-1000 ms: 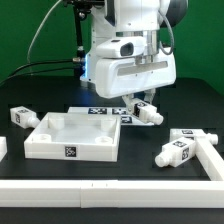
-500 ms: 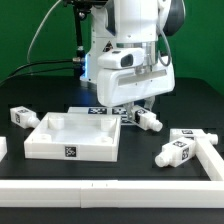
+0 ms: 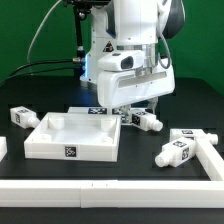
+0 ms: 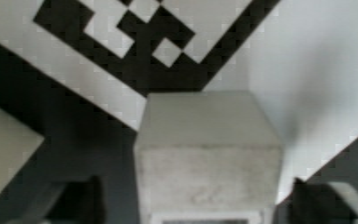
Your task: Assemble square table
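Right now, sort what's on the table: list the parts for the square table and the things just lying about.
For the job (sides as the exterior view shows them): square top; far-left leg; middle leg; rear right leg; front right leg.
Just lying about: marker board; long white bar.

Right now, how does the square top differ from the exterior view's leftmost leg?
The square top is a wide tray with a raised rim; the leftmost leg is a small stubby block. The top sits open side up; the leg lies on its side. Both are white, tagged.
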`<state>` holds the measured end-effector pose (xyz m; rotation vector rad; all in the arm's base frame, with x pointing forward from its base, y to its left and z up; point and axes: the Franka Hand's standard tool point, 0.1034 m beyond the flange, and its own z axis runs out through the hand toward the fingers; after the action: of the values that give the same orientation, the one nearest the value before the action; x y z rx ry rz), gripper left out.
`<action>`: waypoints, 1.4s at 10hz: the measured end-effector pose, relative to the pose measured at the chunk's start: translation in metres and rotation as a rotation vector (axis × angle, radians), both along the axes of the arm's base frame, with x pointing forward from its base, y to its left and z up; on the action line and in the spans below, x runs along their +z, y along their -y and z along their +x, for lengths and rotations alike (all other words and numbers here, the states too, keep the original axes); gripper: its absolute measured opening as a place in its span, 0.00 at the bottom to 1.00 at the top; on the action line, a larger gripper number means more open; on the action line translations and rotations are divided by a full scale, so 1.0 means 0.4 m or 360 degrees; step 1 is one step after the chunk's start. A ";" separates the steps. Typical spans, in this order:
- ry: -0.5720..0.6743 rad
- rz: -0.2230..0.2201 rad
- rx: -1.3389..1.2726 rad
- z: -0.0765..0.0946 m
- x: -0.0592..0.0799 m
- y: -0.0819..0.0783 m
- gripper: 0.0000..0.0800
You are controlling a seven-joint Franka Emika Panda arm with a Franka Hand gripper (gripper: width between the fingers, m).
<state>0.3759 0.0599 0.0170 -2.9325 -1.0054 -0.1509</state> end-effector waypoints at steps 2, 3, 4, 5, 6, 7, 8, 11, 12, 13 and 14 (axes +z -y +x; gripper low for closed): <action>0.0014 -0.0020 0.0051 0.062 0.085 -0.032 0.80; 0.0011 -0.0015 0.0058 0.103 0.110 -0.076 0.80; 0.0079 -0.0011 0.0208 0.140 0.122 -0.118 0.81; 0.0094 -0.0011 0.0262 0.133 0.106 -0.113 0.81; 0.0076 -0.0011 0.0234 0.128 0.104 -0.108 0.81; 0.0082 -0.0011 0.0237 0.132 0.107 -0.110 0.81; 0.0081 -0.0011 0.0242 0.132 0.105 -0.111 0.81; 0.0164 -0.0018 0.0491 0.271 0.101 -0.193 0.81; 0.0190 -0.0034 0.0632 0.281 0.097 -0.217 0.81; 0.0184 -0.0033 0.0617 0.278 0.095 -0.211 0.81; 0.0183 -0.0033 0.0616 0.279 0.094 -0.210 0.81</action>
<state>0.4874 0.1438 0.0546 -2.7040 -1.5727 -0.2972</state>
